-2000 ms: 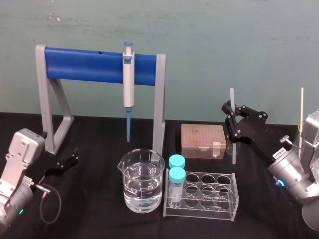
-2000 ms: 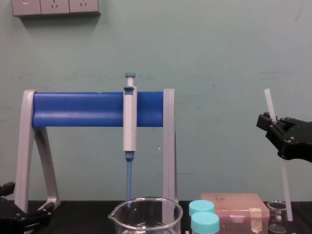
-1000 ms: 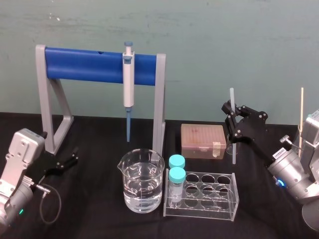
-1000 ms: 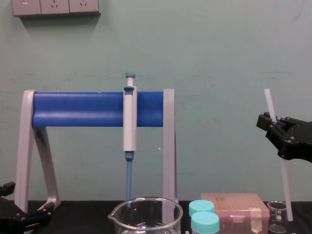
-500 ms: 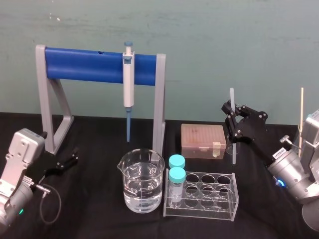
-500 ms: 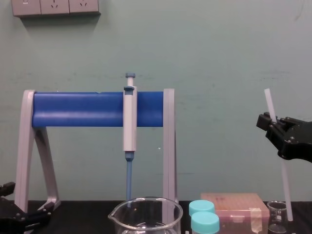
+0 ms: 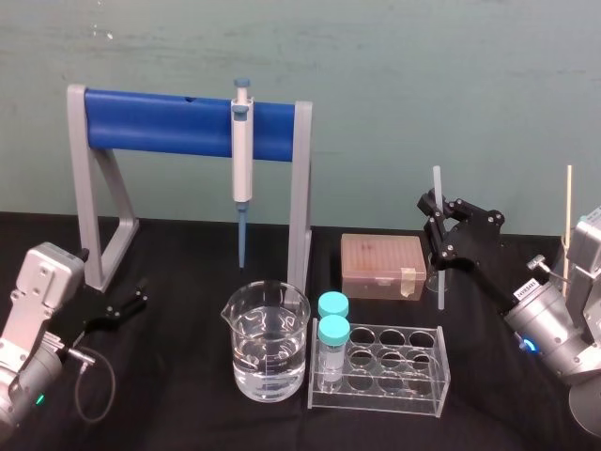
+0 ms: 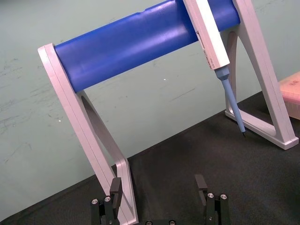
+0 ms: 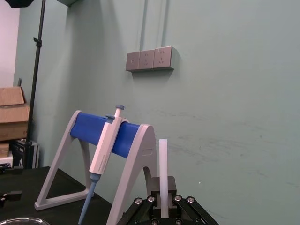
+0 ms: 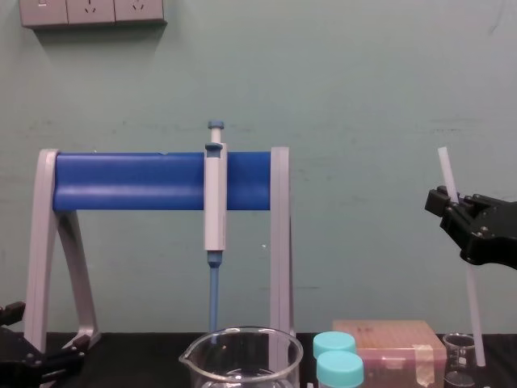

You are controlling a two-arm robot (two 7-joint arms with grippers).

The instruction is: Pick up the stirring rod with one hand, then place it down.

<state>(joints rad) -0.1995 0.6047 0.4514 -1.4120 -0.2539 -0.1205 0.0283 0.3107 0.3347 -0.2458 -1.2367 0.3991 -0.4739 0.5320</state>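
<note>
The stirring rod (image 7: 436, 191) is a thin translucent white stick standing nearly upright at the right rear of the table. My right gripper (image 7: 434, 219) is shut on its upper part, with the rod's top poking above the black fingers (image 10: 440, 200). The right wrist view shows the stirring rod (image 9: 163, 161) rising from between the closed jaws. Its lower end (image 10: 477, 331) hangs beside a small glass beaker (image 10: 459, 360); I cannot tell whether it touches the table. My left gripper (image 7: 127, 303) rests low at the far left, open and holding nothing, its fingers (image 8: 115, 188) well apart.
A grey stand with a blue bar (image 7: 160, 122) carries a hanging pipette (image 7: 242, 155). In front stand a large beaker of water (image 7: 268, 343) and a clear tube rack (image 7: 390, 371) with two teal-capped vials. A pink box (image 7: 382, 266) sits left of the rod.
</note>
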